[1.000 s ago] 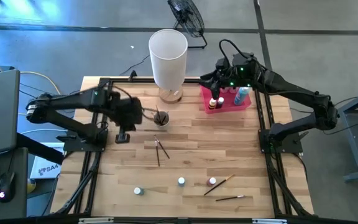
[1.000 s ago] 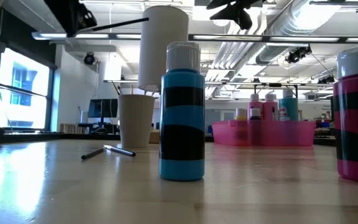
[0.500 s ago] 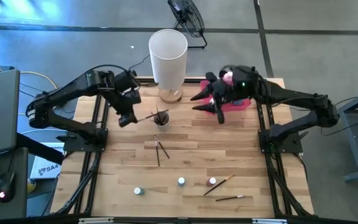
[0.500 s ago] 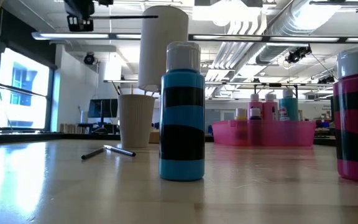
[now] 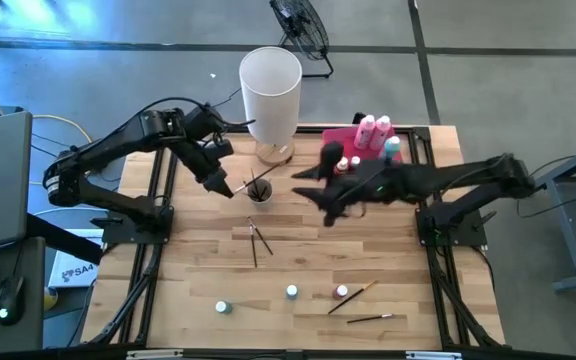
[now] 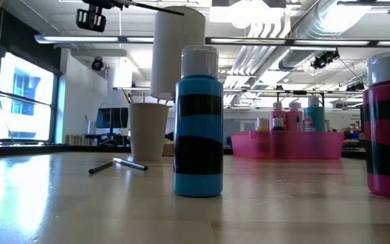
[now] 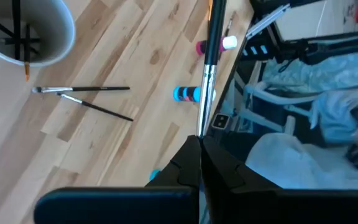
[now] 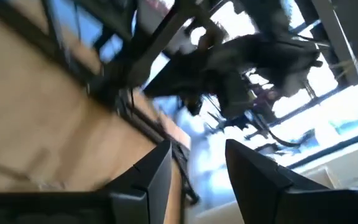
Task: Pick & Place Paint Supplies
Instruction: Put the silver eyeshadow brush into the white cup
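My left tool (image 5: pixel 226 186): clamped on one paintbrush (image 7: pixel 211 59), held above the worktop (image 5: pixel 298 255) just left of the small cup (image 5: pixel 259 189).
Small cup: far centre, near side of the tall white cylinder (image 5: pixel 270 90); brushes stand in it.
My right tool (image 5: pixel 330 214): over the worktop's middle, right of the cup; fingers (image 8: pixel 154 168) parted, nothing between them.
Pink tray (image 5: pixel 353 135): far right; pink and teal bottles stand in it.
Two brushes (image 5: pixel 258 240): crossed at centre, lying flat.
Three small bottles (image 5: pixel 292 292): in a row along the near edge.
Two more brushes (image 5: pixel 352 298): near right, beside the white-capped pink bottle (image 5: pixel 341 292).
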You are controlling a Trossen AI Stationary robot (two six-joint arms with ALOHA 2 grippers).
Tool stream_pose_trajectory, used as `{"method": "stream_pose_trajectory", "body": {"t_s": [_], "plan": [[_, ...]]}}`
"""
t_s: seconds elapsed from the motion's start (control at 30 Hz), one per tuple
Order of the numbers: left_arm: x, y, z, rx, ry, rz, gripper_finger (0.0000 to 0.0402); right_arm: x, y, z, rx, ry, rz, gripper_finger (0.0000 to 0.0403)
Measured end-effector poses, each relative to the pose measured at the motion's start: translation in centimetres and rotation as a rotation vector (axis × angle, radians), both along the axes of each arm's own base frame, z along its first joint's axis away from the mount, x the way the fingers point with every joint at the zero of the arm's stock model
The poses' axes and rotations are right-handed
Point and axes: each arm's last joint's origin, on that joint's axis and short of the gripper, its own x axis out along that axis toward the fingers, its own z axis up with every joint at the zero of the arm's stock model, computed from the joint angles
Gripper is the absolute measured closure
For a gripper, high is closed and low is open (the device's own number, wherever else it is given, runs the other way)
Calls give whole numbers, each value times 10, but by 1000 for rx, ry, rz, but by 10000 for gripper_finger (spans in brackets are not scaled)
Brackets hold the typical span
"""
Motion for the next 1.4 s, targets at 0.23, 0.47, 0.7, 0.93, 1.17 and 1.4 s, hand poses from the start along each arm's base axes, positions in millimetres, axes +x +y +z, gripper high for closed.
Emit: {"method": "stream_pose_trajectory", "body": {"t_s": [0.23,0.47,0.7,0.93,1.17,1.4], "plan": [[3,1,3,-47,-25,29,401,43,11,-38,-283,77,-132,258],[3,0,3,-65,-20,33,401,69,13,-56,-462,64,-169,258],[3,0,3,-92,-18,31,401,73,11,-62,-508,94,-164,258],[3,-1,4,-116,-14,34,401,74,-3,-62,-507,105,-189,258],[3,-1,4,-141,-10,36,401,75,-12,-63,-503,111,-156,258],[5,0,5,-150,-28,39,401,76,-19,-64,-495,102,-115,275]]}}
